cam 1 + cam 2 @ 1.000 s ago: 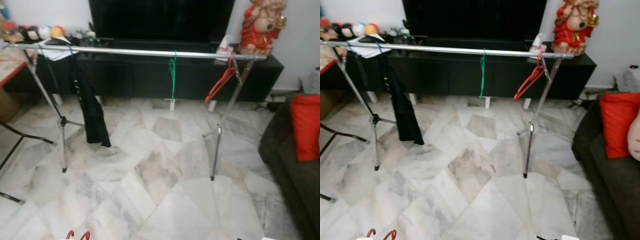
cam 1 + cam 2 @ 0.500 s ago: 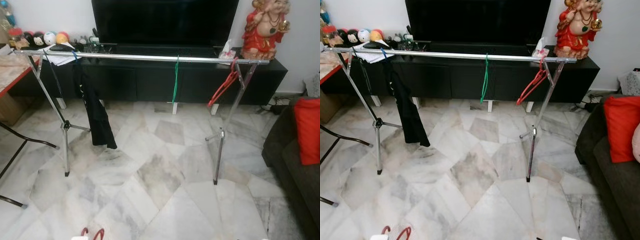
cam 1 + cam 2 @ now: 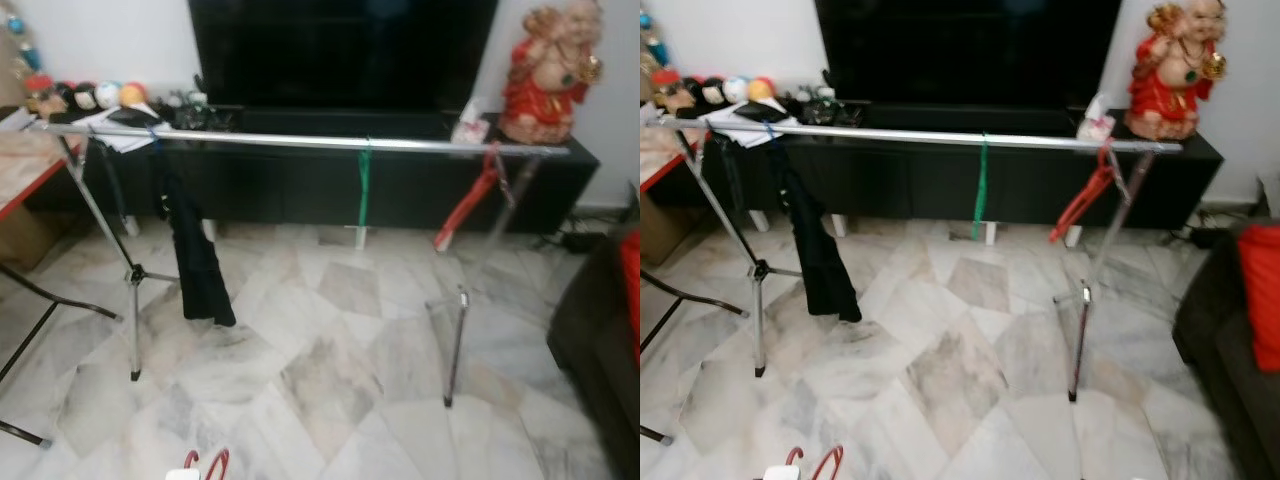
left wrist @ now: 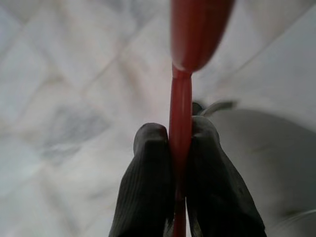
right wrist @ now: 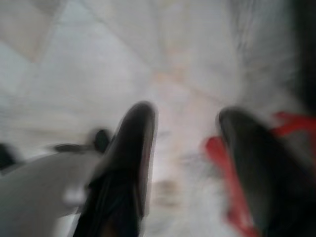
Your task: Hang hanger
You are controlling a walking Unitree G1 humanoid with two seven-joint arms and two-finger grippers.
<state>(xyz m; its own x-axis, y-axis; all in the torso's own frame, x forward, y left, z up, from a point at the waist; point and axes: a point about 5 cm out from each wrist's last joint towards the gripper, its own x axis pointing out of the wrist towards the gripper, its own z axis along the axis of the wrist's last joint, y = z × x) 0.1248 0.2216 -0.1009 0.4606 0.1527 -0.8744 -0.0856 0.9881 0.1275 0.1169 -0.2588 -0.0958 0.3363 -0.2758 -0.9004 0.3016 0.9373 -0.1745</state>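
Observation:
A silver clothes rail (image 3: pixel 300 141) on a folding stand spans the room ahead of me. A black garment (image 3: pixel 196 255) hangs near its left end. A green hanger (image 3: pixel 364 186) hangs at the middle and a red hanger (image 3: pixel 468 196) near the right end. My left gripper (image 4: pixel 178 131) is shut on the thin bar of another red hanger (image 4: pixel 180 94). That hanger's hook (image 3: pixel 206 465) pokes up at the bottom edge of the eye views. In the blurred right wrist view my right gripper (image 5: pixel 185 143) is open over the marble floor, with a red shape (image 5: pixel 222 155) beside one finger.
Behind the rail stand a black TV cabinet (image 3: pixel 300 175), a large TV (image 3: pixel 340 50) and a red figurine (image 3: pixel 548 75). A dark sofa (image 3: pixel 1230 330) with a red cushion (image 3: pixel 1262 295) is at the right. Black table legs (image 3: pixel 40 300) are at the left.
The whole picture has shifted, so my head camera has moved; the rail now sits lower and further right in view. The held hanger's hook stays at the bottom edge.

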